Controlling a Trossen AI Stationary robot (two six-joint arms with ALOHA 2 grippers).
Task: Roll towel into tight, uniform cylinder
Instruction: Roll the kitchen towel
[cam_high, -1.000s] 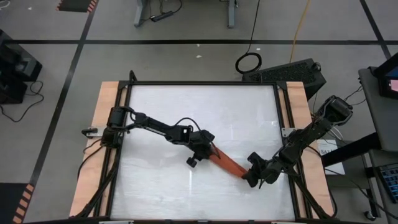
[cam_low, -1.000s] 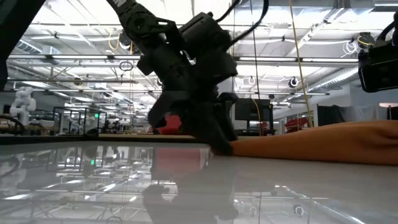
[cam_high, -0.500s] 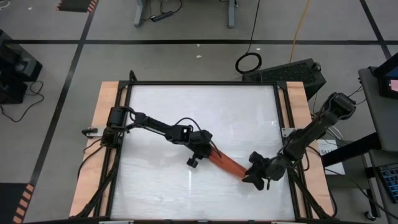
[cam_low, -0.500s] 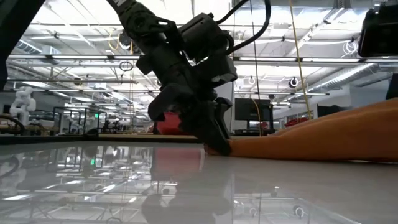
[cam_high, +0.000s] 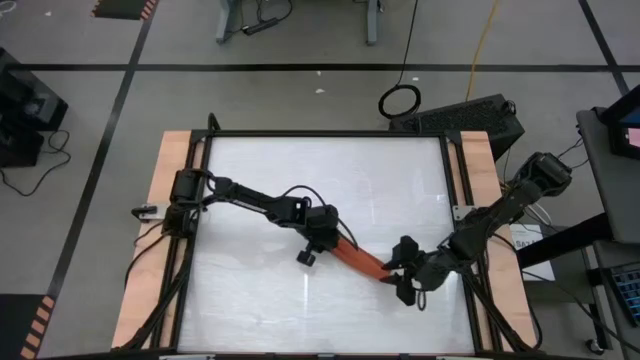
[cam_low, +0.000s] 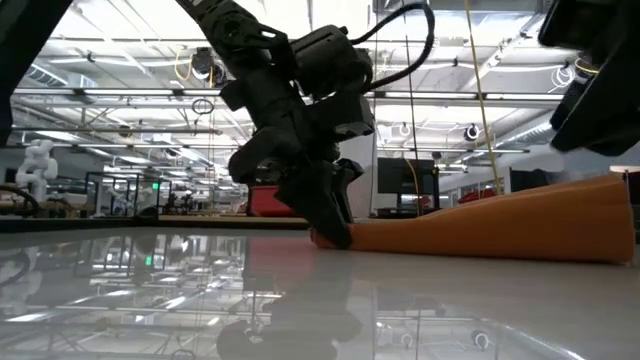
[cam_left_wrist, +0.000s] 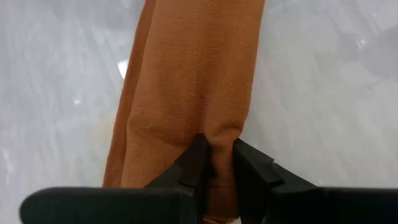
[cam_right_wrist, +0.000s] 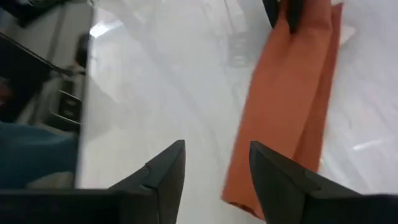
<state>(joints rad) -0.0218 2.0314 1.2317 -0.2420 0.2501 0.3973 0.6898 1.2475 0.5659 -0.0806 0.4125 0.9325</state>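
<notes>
I've got the left end effector (cam_left_wrist: 214, 163) pinching one end of the towel (cam_high: 358, 262), fingers pressed together on a bunched fold of the cloth, and that grip is what keeps this end anchored low on the tabletop (cam_high: 300, 180). The towel lies as a narrow rust-orange strip, folded or loosely rolled along its length, running diagonally across the near-middle of the tabletop between my two arms. In the low view the left end effector (cam_low: 325, 215) bears right down onto the end of the towel (cam_low: 480, 228), which flattens it there, while the far end rises thicker and stands a little off the surface.

My right end effector (cam_right_wrist: 214, 171) hangs spread over the other end of the towel (cam_right_wrist: 283, 99), fingers either side of the cloth's edge and not gripping it. From above, the right end effector (cam_high: 405, 282) sits at the strip's lower right end, so the strip is bracketed end to end.

My read: the strip isn't a tight cylinder yet; the layers look slack and uneven, so the right side needs to catch that free end before any real rolling
</notes>
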